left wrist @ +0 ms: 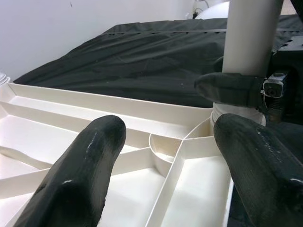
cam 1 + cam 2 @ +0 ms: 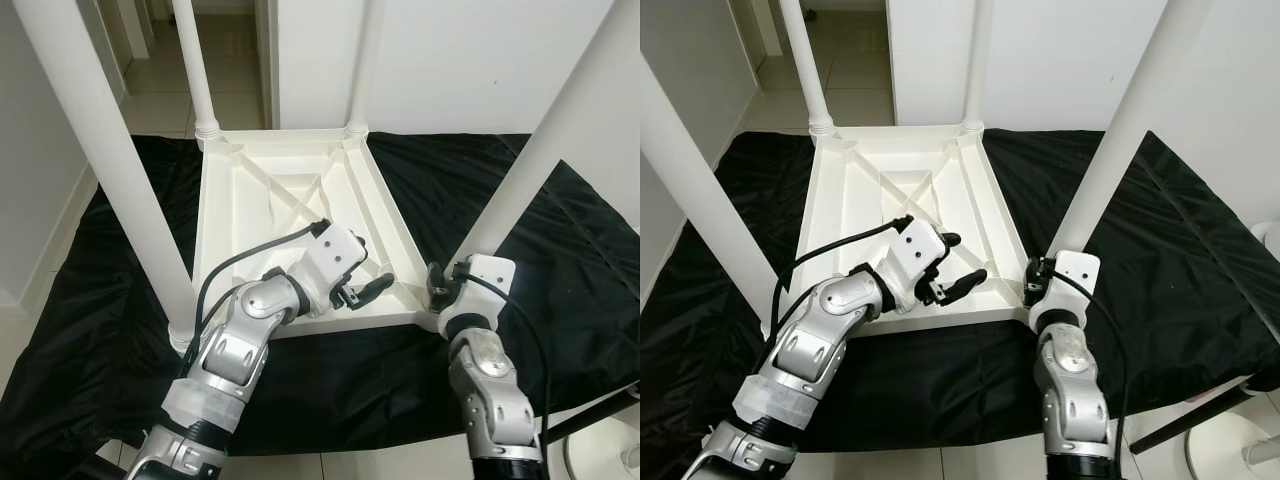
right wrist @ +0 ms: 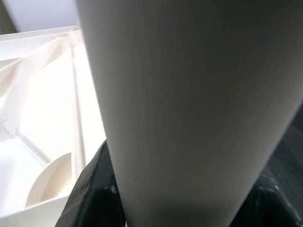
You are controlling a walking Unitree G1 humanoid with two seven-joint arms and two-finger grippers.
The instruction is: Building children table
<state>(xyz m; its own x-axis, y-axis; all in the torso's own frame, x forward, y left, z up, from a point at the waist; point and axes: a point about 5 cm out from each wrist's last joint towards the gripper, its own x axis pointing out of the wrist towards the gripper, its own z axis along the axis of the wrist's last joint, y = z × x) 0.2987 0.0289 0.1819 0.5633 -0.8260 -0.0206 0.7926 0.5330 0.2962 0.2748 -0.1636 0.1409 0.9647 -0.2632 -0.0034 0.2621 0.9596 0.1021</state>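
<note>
We see a black sheet (image 2: 90,300) on a work table. The white table (image 2: 290,190) lies upside down. Our right jaws (image 2: 1040,283) hug its near right leg (image 2: 540,150); our left jaws (image 2: 362,290) gape wide above the frame.

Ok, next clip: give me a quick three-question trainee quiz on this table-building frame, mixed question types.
1. True or false: the white table lies upside down on the black sheet with its legs pointing up.
2. Multiple choice: the right hand is at (A) the near right leg, at its base, (B) a far leg, (C) the sheet.
3. Fill in: the left hand hangs over the table's ribbed underside with its fingers ____.

Key: 1 true. 2 A; the right wrist view has the fingers on either side of the leg. 3 open, holding nothing.
</note>
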